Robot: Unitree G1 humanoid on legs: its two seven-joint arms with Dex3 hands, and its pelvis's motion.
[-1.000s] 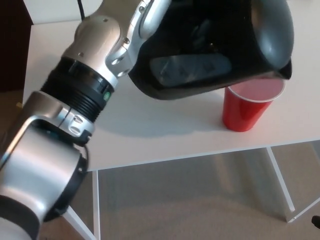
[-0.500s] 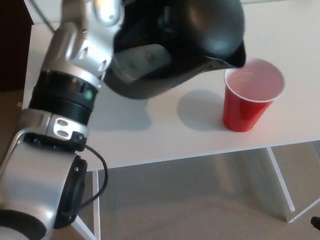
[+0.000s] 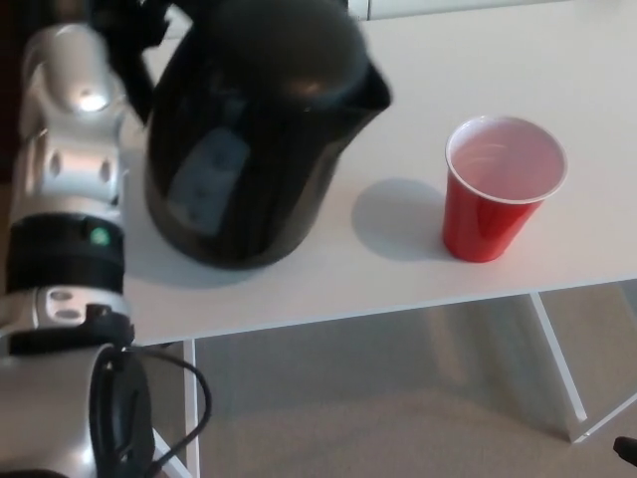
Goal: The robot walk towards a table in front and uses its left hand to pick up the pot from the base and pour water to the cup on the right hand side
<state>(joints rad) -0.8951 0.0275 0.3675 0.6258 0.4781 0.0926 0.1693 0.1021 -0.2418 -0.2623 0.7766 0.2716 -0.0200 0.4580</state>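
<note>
The pot (image 3: 254, 129) stands nearly upright at about ten o'clock in the head view, its spout aimed toward two o'clock and well clear of the cup (image 3: 503, 189). Its bottom sits low over the table (image 3: 418, 269), close to or on the surface; whether it touches cannot be told, and no base shows beneath it. The left hand (image 3: 134, 35) is at the pot's handle side, at eleven o'clock, with dark fingers around the handle, so it appears to be holding the pot; the exact wrap of the fingers is partly cut off at the top edge. Of the right hand, only a dark fingertip is in view, at the lower right edge.

The cup stands upright at three o'clock, near the table's front edge, apart from the pot. Its inside looks pale pink; whether water is in it cannot be told.

Judging by the upright pot, no pouring is under way. What is left is setting the pot down.

A pale window or label shows on the pot's side, too blurred to read. The cup bears no visible writing.
</note>
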